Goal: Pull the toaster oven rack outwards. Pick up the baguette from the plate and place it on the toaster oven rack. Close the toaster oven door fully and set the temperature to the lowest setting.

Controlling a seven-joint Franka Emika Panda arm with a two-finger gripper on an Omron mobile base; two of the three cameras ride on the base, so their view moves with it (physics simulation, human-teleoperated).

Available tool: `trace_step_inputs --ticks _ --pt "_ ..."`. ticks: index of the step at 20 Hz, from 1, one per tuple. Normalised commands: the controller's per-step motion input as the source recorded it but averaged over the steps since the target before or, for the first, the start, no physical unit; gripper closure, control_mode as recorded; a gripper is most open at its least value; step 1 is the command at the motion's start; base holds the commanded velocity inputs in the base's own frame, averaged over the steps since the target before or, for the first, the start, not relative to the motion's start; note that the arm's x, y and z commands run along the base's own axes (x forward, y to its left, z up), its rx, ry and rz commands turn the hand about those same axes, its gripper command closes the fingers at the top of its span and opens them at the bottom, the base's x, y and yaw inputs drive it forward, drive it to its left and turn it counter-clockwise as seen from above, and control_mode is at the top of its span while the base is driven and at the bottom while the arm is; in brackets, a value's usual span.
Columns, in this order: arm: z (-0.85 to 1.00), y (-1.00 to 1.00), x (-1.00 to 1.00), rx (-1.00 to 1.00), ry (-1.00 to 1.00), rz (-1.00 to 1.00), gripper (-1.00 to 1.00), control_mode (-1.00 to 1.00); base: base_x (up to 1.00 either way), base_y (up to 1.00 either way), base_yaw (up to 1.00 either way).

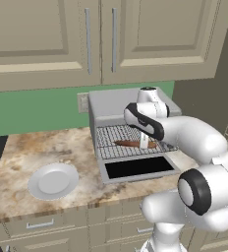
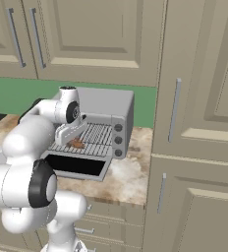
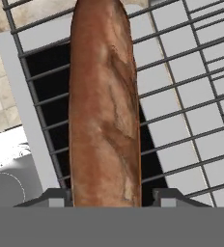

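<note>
On the marbled stone bench (image 1: 17, 162), nearest left, sits the round white plate (image 1: 53, 180). Farther right, the black-glass oven door (image 1: 138, 167) lies open. Over the pulled-out silver wire rack (image 1: 111, 140), the hand (image 3: 112, 198) points down, fingers slightly spread beside the brown baguette (image 3: 104, 111).

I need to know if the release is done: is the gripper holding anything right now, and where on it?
The baguette lies on the toaster oven rack between the gripper's fingertips at one end; whether they grip it cannot be told.
</note>
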Motion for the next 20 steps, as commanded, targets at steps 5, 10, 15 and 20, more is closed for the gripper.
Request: trace_step_inputs --ticks 5,10,15,20 --pt "0.00 0.00 0.00 0.00 0.00 0.00 -1.00 -1.00 0.00 0.00 0.00" --pt "0.00 0.00 0.00 0.00 0.00 0.00 -1.00 -1.00 0.00 0.00 0.00" --pt "0.03 0.00 -0.07 0.00 0.00 0.00 -1.00 -1.00 0.00 0.00 0.00" --pt "0.38 -0.02 -0.55 0.00 -0.08 -0.02 -1.00 -1.00 0.00 0.00 0.00"
